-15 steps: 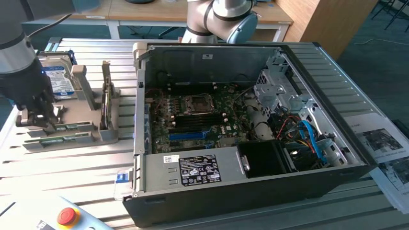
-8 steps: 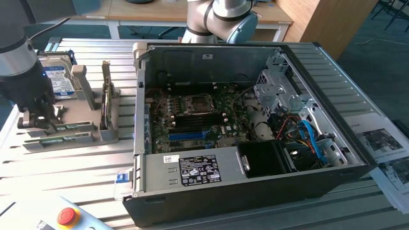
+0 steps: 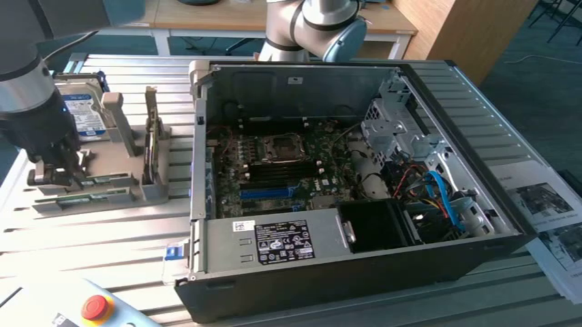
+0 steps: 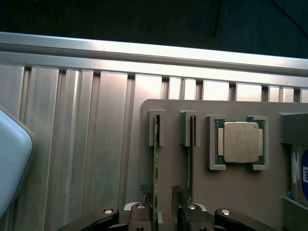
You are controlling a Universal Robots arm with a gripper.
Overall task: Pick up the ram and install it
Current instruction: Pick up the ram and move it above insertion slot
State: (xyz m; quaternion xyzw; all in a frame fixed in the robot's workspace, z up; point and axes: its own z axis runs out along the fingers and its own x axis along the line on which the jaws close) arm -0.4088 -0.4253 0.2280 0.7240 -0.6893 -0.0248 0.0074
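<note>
My gripper (image 4: 161, 195) low over grey holder (image 4: 231, 192), fingers apart, straddling the ram (image 4: 156, 154), not clamped, second stick (image 4: 191, 159) beside

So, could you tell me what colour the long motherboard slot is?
The motherboard slot is blue; the exterior view shows it best.

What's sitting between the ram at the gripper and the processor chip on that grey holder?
The second green stick stands on edge between the ram and the processor chip; the wrist view shows it.
</note>
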